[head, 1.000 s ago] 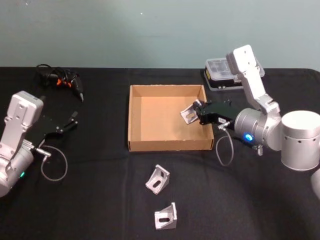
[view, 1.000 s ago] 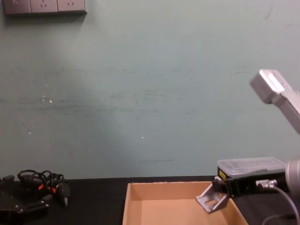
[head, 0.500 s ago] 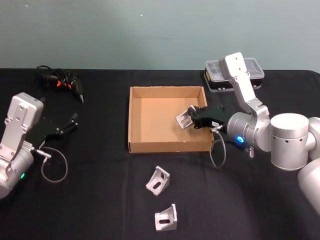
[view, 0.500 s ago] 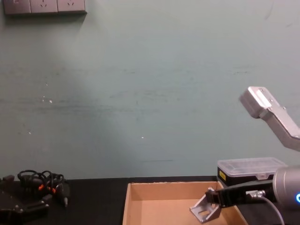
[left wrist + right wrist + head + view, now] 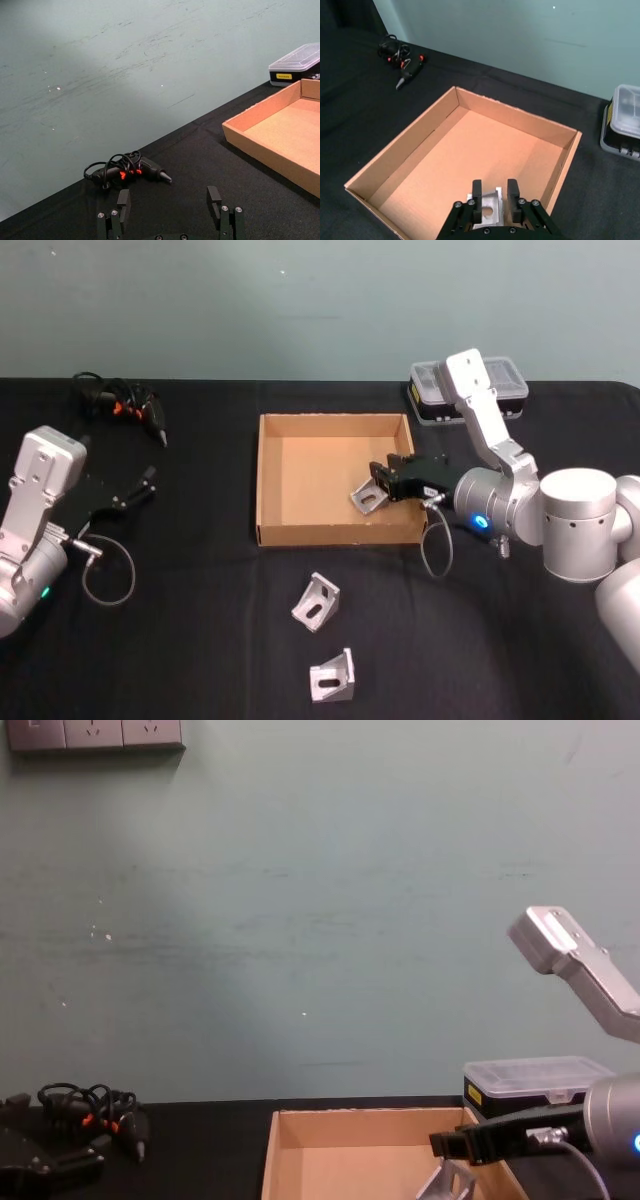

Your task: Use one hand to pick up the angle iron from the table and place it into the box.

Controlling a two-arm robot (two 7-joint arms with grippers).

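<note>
head view: right gripper point(image 5: 385, 483) reaches in over the right wall of the box point(image 5: 263, 480), opening to let go of an angle iron point(image 5: 368, 496). the part sits inside the box, near its front-right corner, just beside the right wall. can't tell if it touches the box floor.

right wrist view: both fingers point(image 5: 477, 199) opening off the angle iron point(image 5: 490, 211), slotted face toward the camera, box floor under it bare.

chest view: angle iron point(image 5: 447, 1185) sits below the gripper point(image 5: 450, 1145), dipped under the box rim.

left gripper point(image 5: 148, 480) parked near the worktop's point(image 5: 200, 570) left edge, well apart from the box. in the left wrist view its fingers are spread, nothing between them.

second angle iron point(image 5: 316, 600) and third angle iron point(image 5: 332, 674) lie on the worktop between the box and the front edge, third nearer the edge. black plastic case point(image 5: 428, 390) at the far-right, behind the box. cabled tool point(image 5: 125, 405) at the far-left corner.
</note>
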